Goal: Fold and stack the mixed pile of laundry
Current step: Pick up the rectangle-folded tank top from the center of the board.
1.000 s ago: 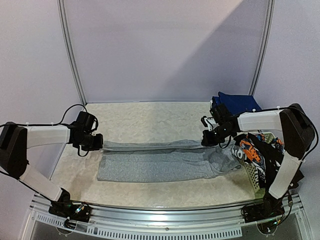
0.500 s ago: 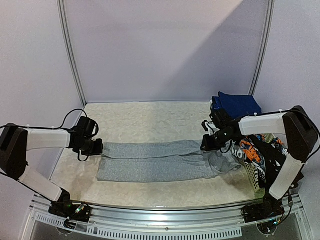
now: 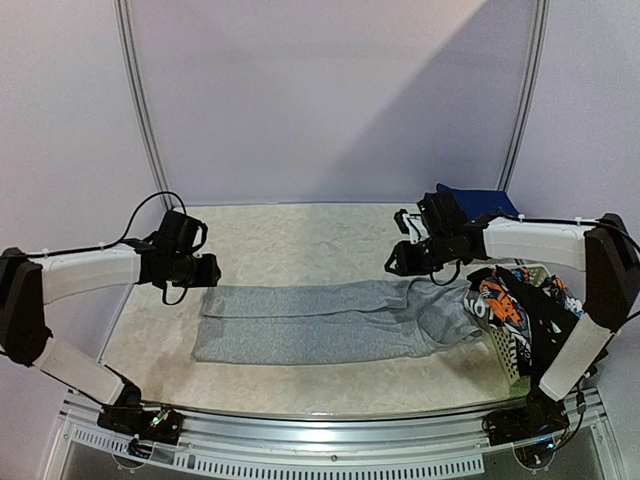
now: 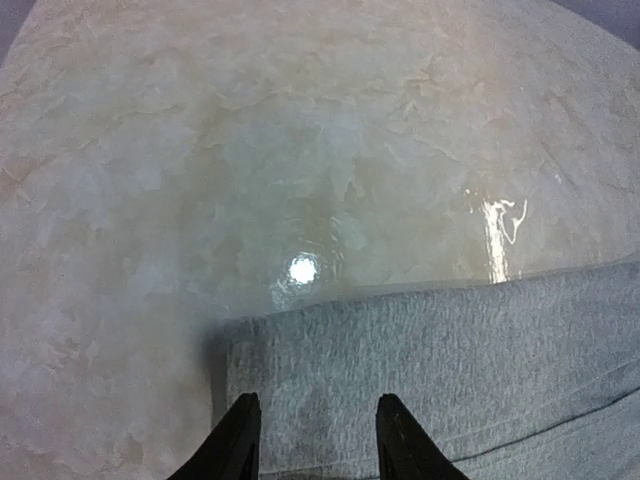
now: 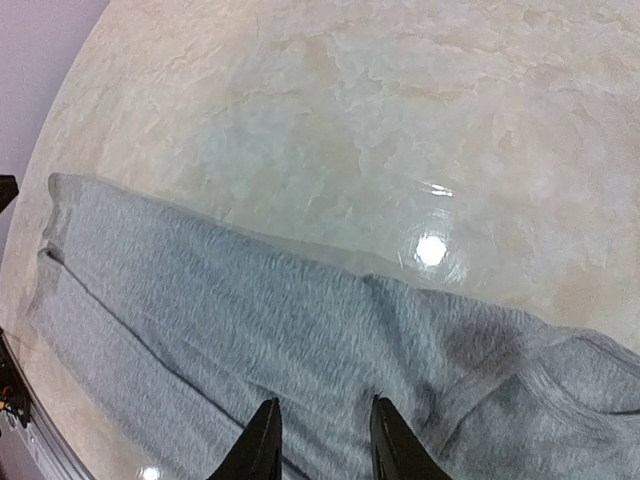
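The grey shirt (image 3: 330,335) lies flat across the middle of the table (image 3: 290,240). It is folded lengthwise into a long band, with a fold line running along it. Its right end is bunched and rumpled just beside the basket.

My left pincer (image 3: 208,272) hovers over the band's far left corner. Its fingers (image 4: 238,445) stand moderately apart with nothing between them, only grey cloth below. My right pincer (image 3: 393,262) hangs above the far right part of the band, likewise parted and empty.

Further right, the white lattice basket (image 3: 508,360) holds an orange-black-white printed piece (image 3: 497,305), and black cloth (image 3: 530,318) drapes over its rim. Behind my right arm, a navy blue piece (image 3: 480,203) sits at the table's far right corner.
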Robot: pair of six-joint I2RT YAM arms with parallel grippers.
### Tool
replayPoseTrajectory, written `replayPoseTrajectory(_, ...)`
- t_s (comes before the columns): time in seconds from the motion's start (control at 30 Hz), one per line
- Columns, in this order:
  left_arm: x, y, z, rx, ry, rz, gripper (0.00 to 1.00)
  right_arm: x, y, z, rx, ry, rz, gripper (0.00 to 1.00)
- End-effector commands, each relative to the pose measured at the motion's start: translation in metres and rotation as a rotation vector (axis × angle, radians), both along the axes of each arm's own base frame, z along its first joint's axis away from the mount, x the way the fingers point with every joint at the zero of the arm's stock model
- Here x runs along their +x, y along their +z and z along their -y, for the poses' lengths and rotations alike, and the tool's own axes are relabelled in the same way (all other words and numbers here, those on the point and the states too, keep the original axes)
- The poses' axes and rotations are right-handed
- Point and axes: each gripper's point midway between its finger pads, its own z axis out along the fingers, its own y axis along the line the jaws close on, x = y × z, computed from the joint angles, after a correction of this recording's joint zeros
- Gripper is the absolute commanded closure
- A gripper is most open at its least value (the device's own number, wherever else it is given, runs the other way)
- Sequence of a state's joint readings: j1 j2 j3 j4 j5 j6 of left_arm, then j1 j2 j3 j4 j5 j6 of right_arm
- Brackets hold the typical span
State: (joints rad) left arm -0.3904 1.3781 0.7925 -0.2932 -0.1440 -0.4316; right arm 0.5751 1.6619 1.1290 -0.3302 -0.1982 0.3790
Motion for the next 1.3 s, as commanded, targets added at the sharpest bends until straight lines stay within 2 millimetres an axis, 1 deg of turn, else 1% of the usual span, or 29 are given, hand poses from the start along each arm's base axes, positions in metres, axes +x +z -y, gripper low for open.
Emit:
replayPoseTrajectory(0.0, 0.009, -0.024, 0.022, 0.025, -0.080, -0.056, 0.60, 0.015, -0.034, -0.012, -0.021, -0.016, -0.059, 0.70)
replayPoseTrajectory(0.03, 0.012, -0.029, 0.025, 0.027, -0.088, -0.068, 0.61, 0.018, -0.041, -0.010, -0.043, -0.028, -0.068, 0.71)
replayPoseTrajectory(0.07, 0.014, -0.036, 0.026, 0.033, -0.091, -0.083, 0.61, 0.020, -0.054, -0.008, -0.074, -0.041, -0.088, 0.71)
replayPoseTrajectory(0.17, 0.018, -0.051, 0.029, 0.041, -0.088, -0.112, 0.64, 0.029, -0.078, 0.006, -0.172, -0.102, -0.108, 0.74)
replayPoseTrajectory(0.2, 0.019, -0.056, 0.028, 0.047, -0.081, -0.120, 0.64, 0.031, -0.082, 0.011, -0.199, -0.117, -0.107, 0.74)
replayPoseTrajectory(0.33, 0.017, -0.073, 0.012, 0.124, -0.022, -0.161, 0.66, 0.034, -0.105, 0.027, -0.264, -0.152, -0.150, 0.76)
replayPoseTrajectory(0.37, 0.017, -0.076, 0.008, 0.144, -0.005, -0.171, 0.66, 0.037, -0.107, 0.034, -0.287, -0.173, -0.144, 0.76)
replayPoseTrajectory(0.5, 0.014, -0.087, -0.009, 0.207, 0.061, -0.198, 0.67, 0.036, -0.113, 0.049, -0.334, -0.199, -0.154, 0.76)
replayPoseTrajectory(0.63, 0.011, -0.091, -0.027, 0.286, 0.123, -0.214, 0.68, 0.037, -0.111, 0.059, -0.375, -0.217, -0.142, 0.76)
replayPoseTrajectory(0.77, 0.013, -0.087, -0.033, 0.303, 0.167, -0.206, 0.68, 0.043, -0.104, 0.060, -0.381, -0.227, -0.124, 0.75)
replayPoseTrajectory(0.83, 0.015, -0.086, -0.031, 0.313, 0.160, -0.211, 0.68, 0.047, -0.101, 0.057, -0.380, -0.226, -0.120, 0.75)
replayPoseTrajectory(0.93, 0.016, -0.075, -0.020, 0.294, 0.121, -0.177, 0.66, 0.051, -0.095, 0.047, -0.355, -0.193, -0.122, 0.75)
replayPoseTrajectory(1.03, 0.016, -0.054, -0.004, 0.262, 0.066, -0.116, 0.60, 0.051, -0.075, 0.029, -0.341, -0.150, -0.083, 0.74)
replayPoseTrajectory(1.07, 0.016, -0.047, 0.003, 0.252, 0.041, -0.099, 0.58, 0.049, -0.064, 0.024, -0.330, -0.140, -0.065, 0.73)
replayPoseTrajectory(1.17, 0.015, -0.028, 0.023, 0.223, -0.035, -0.056, 0.54, 0.038, -0.045, 0.014, -0.325, -0.124, -0.031, 0.69)
replayPoseTrajectory(1.2, 0.014, -0.024, 0.029, 0.216, -0.058, -0.047, 0.53, 0.033, -0.038, 0.012, -0.323, -0.122, -0.021, 0.68)
replayPoseTrajectory(1.27, 0.013, -0.023, 0.041, 0.190, -0.100, -0.041, 0.53, 0.020, -0.035, 0.007, -0.319, -0.118, -0.023, 0.66)
